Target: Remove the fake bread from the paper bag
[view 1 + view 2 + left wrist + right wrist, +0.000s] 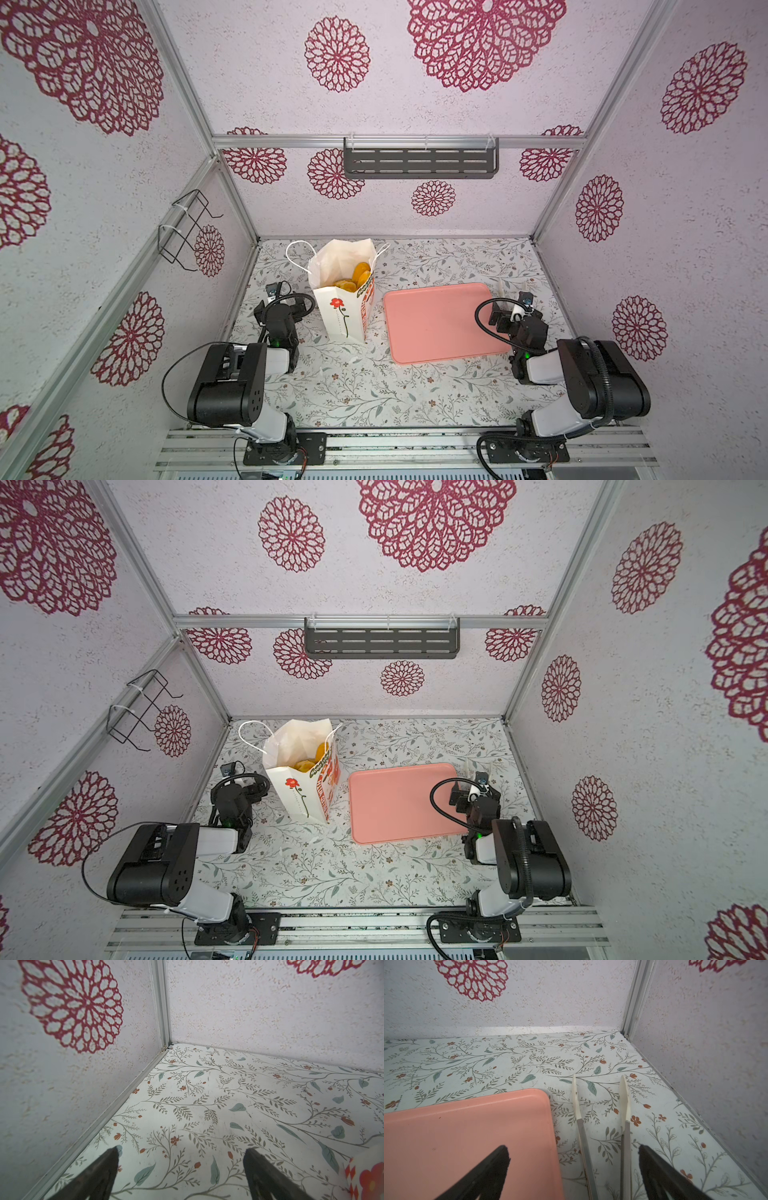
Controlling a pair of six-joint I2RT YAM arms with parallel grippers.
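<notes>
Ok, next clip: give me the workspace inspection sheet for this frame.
Surface: floral tabletop, flat, no spills.
Job's things: paper bag upright, open; fake bread inside; pink tray bare beside it.
Clutter: tongs beside the tray, ungripped.
Grippers: left gripper open, empty; right gripper open, above the tongs.
Cables: black cables loop at both wrists, snagging nothing seen.
Surroundings: wire rack on a side wall, slotted shelf on the back wall.
</notes>
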